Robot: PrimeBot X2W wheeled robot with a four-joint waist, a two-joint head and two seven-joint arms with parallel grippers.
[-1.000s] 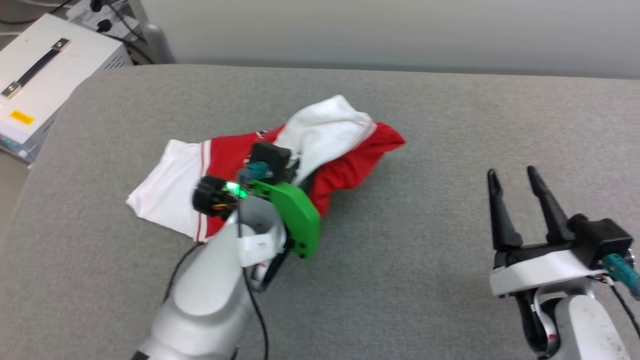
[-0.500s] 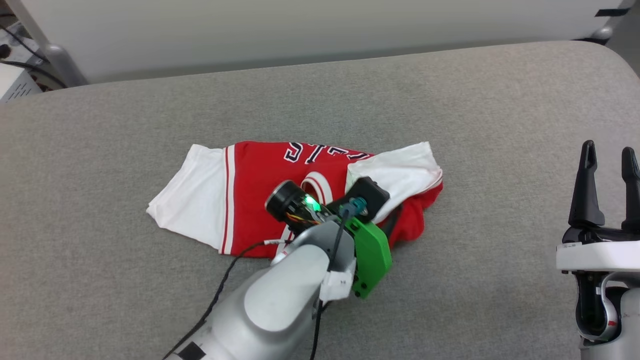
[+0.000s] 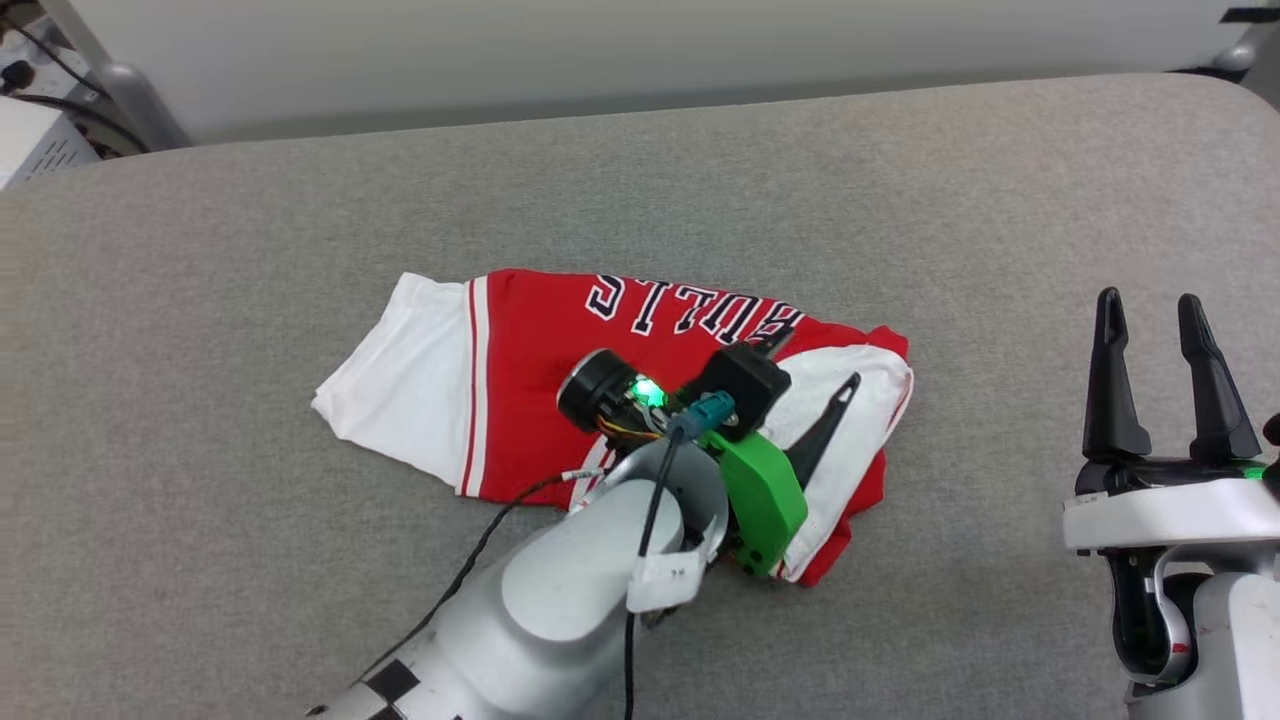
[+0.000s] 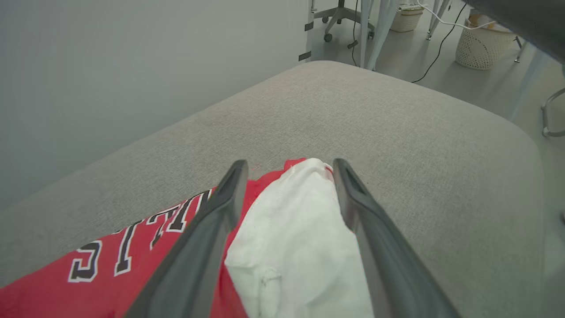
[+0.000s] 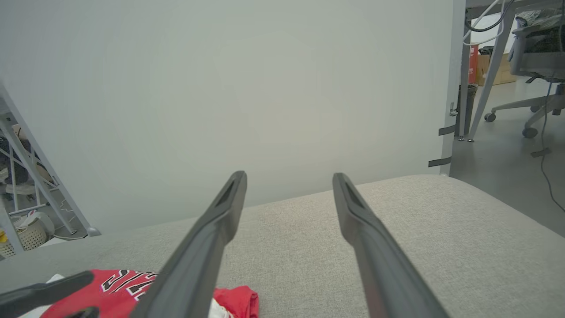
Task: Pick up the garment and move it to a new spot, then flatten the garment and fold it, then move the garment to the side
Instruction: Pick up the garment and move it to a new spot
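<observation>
The left gripper is held above the garment with its two dark fingers spread wide, gripping nothing. The crumpled white sleeve at the garment's right end lies below and beyond them.

A green bracket sits on that wrist. A small white tag hangs on the forearm, its writing too small to read.

The garment, a red jersey-style T-shirt, lies spread across the middle of the grey cushion, with its other white sleeve flat at the left and red-and-white striped trim along the seam. Navy letters outlined in white run along its far edge, upside down from the robot's side. "ULLS" is plain, and the letter before it, partly hidden behind the wrist, looks like a B.

Well to the right, near the front edge, the right gripper hovers over bare cushion, jaws apart and empty, fingers pointing at the pale wall.

Past the cushion's far right corner are wicker baskets and an office chair.
</observation>
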